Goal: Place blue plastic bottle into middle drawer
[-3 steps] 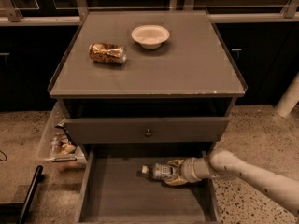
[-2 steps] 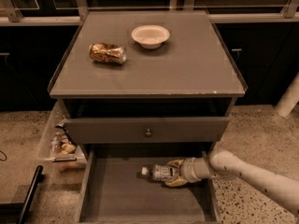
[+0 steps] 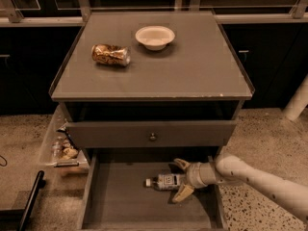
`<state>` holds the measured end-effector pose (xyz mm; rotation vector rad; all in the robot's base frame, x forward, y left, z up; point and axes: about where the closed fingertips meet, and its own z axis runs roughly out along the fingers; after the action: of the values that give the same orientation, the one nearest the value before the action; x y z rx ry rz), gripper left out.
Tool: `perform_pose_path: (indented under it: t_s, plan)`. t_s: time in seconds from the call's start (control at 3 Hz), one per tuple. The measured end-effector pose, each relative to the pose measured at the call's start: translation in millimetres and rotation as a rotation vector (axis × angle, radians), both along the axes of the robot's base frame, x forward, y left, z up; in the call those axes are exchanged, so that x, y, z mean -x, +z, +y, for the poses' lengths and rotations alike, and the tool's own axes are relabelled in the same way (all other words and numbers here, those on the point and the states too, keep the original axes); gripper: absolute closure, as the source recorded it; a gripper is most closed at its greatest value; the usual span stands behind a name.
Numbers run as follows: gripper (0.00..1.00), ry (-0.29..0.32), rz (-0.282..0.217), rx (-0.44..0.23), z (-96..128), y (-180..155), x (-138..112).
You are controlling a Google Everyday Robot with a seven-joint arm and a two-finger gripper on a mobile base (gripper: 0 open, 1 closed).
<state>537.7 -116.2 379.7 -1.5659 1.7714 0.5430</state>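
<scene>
Your gripper (image 3: 175, 181) splayed, gripping nothing, astride one blue plastic bottle (image 3: 165, 181) in middle drawer (image 3: 120, 196); one can (image 3: 110, 55), one bowl (image 3: 155, 36) atop bench (image 3: 192, 76).

Dim, warm light over this one. A grey drawer cabinet (image 3: 202, 71) fills the middle of the view. Behind it, dark cupboards (image 3: 272, 52) run side to side under a pale rail (image 3: 260, 18). Speckled terrazzo floor (image 3: 262, 134) spreads on both sides, with a white post (image 3: 297, 100) leaning at far right. The gripper (image 3: 176, 181) sits low, right of centre, in front of the cabinet, fingers spread.
</scene>
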Motion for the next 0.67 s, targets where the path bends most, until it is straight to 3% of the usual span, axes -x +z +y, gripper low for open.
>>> perform_pose_path:
  t_s: [0.33,0.67]
  plan:
    - [0.00,0.000,0.000,0.000,0.1,0.0,0.2]
    - [0.00,0.018,-0.013,-0.015,-10.4,16.7,17.6]
